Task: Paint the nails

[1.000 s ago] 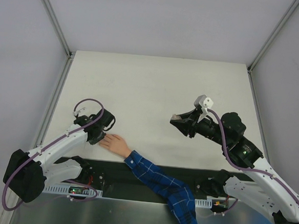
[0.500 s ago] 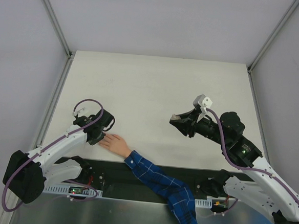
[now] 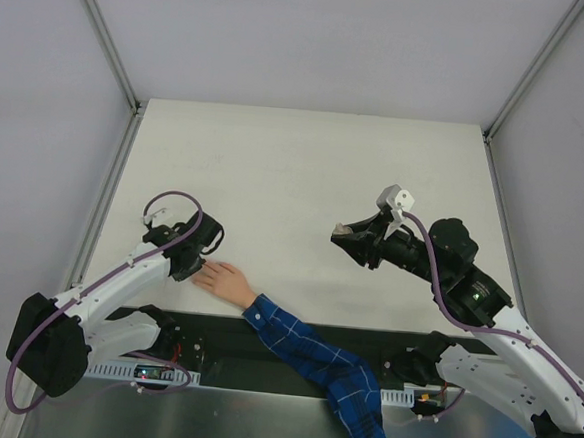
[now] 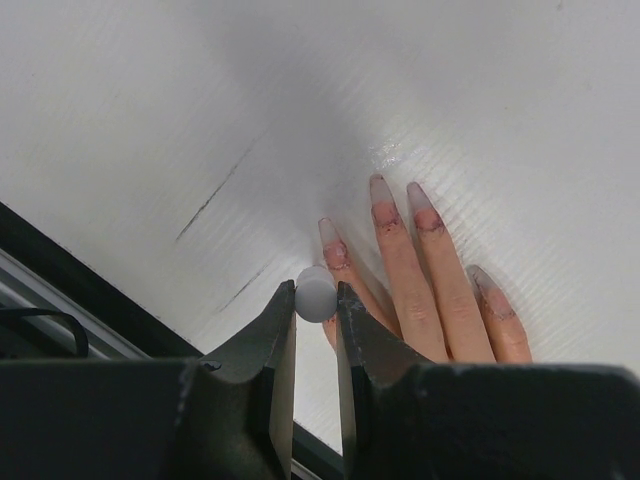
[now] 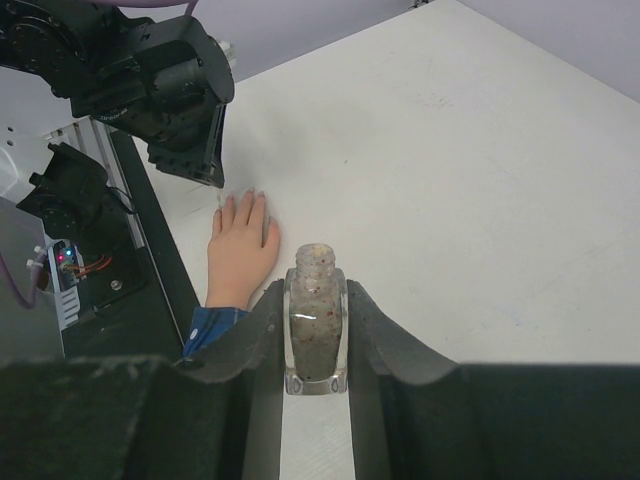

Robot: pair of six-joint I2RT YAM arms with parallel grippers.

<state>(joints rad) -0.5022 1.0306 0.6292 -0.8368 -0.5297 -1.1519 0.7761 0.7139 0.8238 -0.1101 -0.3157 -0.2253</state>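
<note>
Step in hand, likely: brushing nail nearest cap; stroke cuticle to tip, light pressure, stay off skin; left fingers (image 4: pixel 270 345) nearly closed, pinching small grey cap (image 4: pixel 316 293), brush itself hidden; right fingers (image 5: pixel 255 350) clenched on clear bottle (image 5: pixel 315 335), upright, well apart; nails (image 4: pixel 383 190) on hand (image 4: pixel 430 300) flat on surface (image 4: pixel 150 120), just beyond left fingers.

The top external view looks steeply down from above and behind the arm bases and takes in the whole tabletop (image 3: pixel 305 170). The left wrist view sits very close, looking down past the left gripper (image 4: pixel 316 298) at the fingers of the hand (image 4: pixel 425 275). The right wrist view looks across the tabletop from farther off, and shares that hand and the left arm (image 5: pixel 150 70) with the overhead view.
</note>
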